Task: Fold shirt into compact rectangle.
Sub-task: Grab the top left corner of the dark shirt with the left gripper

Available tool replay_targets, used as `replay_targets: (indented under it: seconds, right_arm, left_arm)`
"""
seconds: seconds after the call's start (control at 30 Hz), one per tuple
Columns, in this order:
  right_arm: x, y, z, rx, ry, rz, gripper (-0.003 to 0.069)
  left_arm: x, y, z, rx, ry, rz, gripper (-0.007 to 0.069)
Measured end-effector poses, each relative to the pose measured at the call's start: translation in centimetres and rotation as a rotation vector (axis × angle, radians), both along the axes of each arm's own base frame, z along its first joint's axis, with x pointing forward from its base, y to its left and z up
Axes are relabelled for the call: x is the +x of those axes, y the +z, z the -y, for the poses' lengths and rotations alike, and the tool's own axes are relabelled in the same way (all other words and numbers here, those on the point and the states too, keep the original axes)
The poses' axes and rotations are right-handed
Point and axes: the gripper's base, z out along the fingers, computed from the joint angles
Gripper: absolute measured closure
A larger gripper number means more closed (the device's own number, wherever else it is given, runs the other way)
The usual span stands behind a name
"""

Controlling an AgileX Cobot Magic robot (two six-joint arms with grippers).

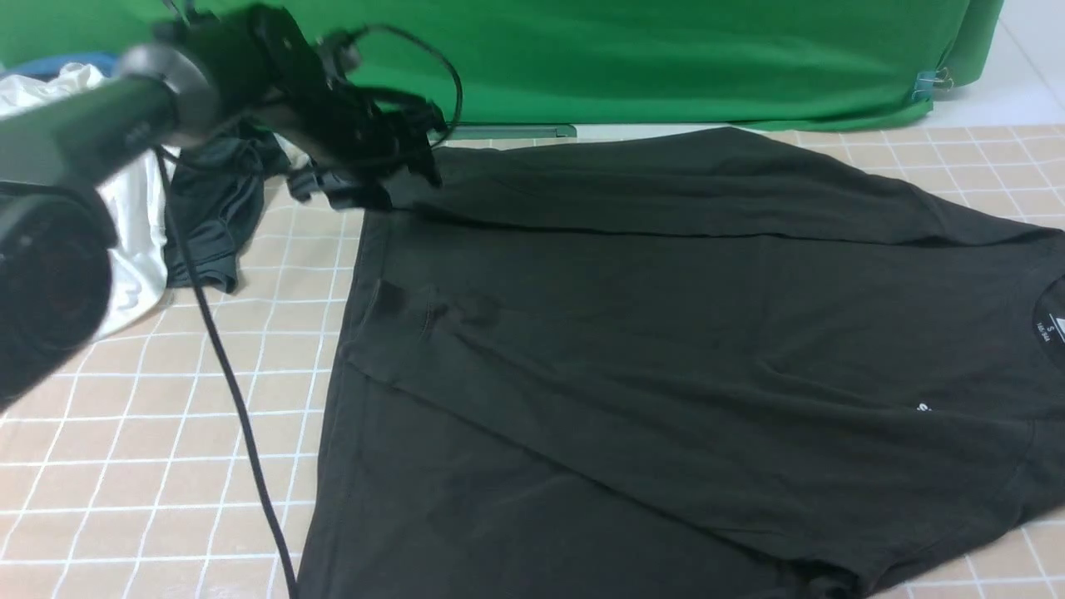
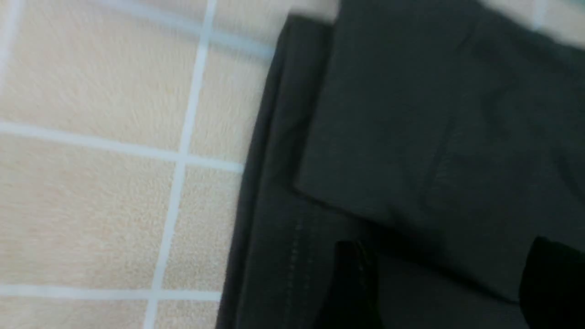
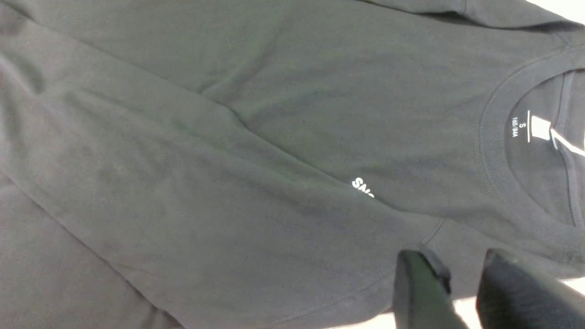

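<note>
Tan grid-tiled tabletop point(image 1: 125, 433), green backdrop point(image 1: 666, 58) behind. Left gripper point(image 2: 450, 256) spread wide, holding nothing, over shirt point(image 1: 666, 349) hem corner. Right gripper point(image 3: 459, 258) slightly parted, holding nothing, near collar. Shirt lies across tabletop, far edge folded inward.

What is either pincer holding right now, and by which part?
Nothing. The left pincer is open over the shirt's hem corner; the right pincer is open near its shoulder, empty.
</note>
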Motion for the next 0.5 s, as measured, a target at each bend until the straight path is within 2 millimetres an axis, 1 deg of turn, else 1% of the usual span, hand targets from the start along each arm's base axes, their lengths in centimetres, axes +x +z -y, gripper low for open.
replay_targets:
  seconds: [0.03,0.17,0.4,0.5]
  right_arm:
    - [0.0,0.0,0.0,0.003,-0.003,0.004,0.0442]
    - [0.2,0.2,0.0,0.006,-0.008,0.024,0.0442]
    - [0.3,0.3,0.0,0.007,-0.011,0.052,0.0442]
    - [0.4,0.4,0.0,0.009,-0.013,0.054,0.0442]
  left_arm:
    - [0.1,-0.7,0.1,-0.007,0.003,-0.014,0.0173]
    - [0.7,-1.3,0.2,-0.040,0.029,0.011,0.0173]
    - [1.3,-1.5,0.3,-0.085,0.073,0.063,0.0173]
    - [1.5,-1.5,0.3,-0.090,0.082,0.076,0.0192]
